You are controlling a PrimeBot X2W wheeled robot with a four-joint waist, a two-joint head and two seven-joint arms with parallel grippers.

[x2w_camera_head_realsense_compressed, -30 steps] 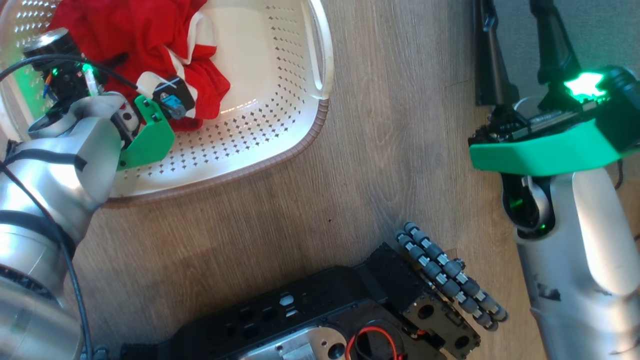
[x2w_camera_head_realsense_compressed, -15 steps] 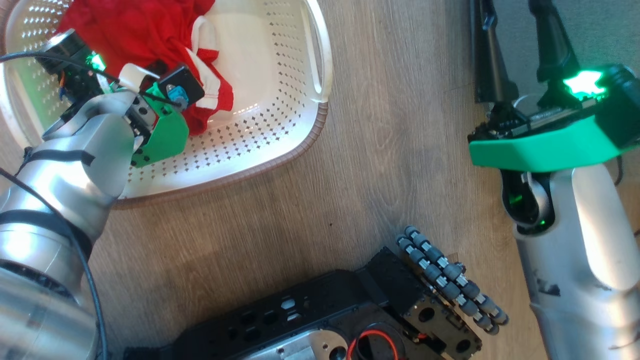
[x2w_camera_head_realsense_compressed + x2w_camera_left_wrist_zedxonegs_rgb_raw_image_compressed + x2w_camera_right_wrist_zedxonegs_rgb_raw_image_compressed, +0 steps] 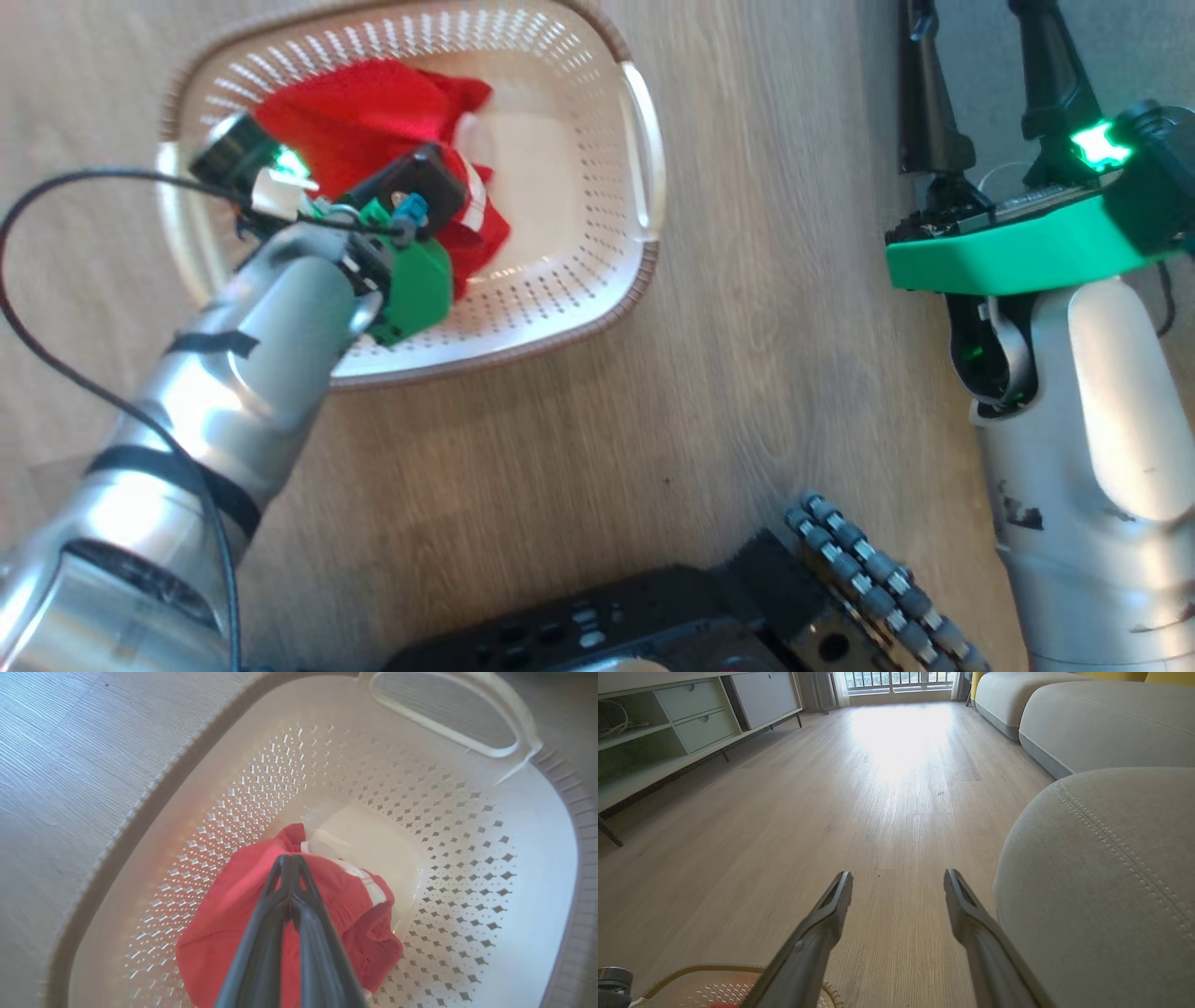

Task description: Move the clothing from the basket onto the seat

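Observation:
The cream perforated basket (image 3: pixel 579 280) sits on the wood floor at the upper left of the head view. The red clothing (image 3: pixel 373 112) with white trim (image 3: pixel 366 879) is bunched inside it. My left gripper (image 3: pixel 290 858) is shut on a fold of the red fabric and holds the bunch over the basket floor (image 3: pixel 448 868); in the head view my wrist covers the fingers. My right gripper (image 3: pixel 899 879) is open and holds nothing, well above the floor, beside the grey seat (image 3: pixel 1101 882) with its double stitching. The seat's edge (image 3: pixel 1148 47) lies at the head view's top right.
My black wheeled base (image 3: pixel 878 579) is at the bottom of the head view. More pale sofa cushions (image 3: pixel 1092 723) stand behind the seat, and a low cabinet with drawers (image 3: pixel 691 714) lines the far left. Open wood floor (image 3: pixel 887 788) lies between them. A pale flat patch (image 3: pixel 373 840) lies on the basket floor.
The head camera has shifted, so the whole basket now shows. My left wrist has swung across the basket, and the red clothing has gathered into a tighter bunch under it.

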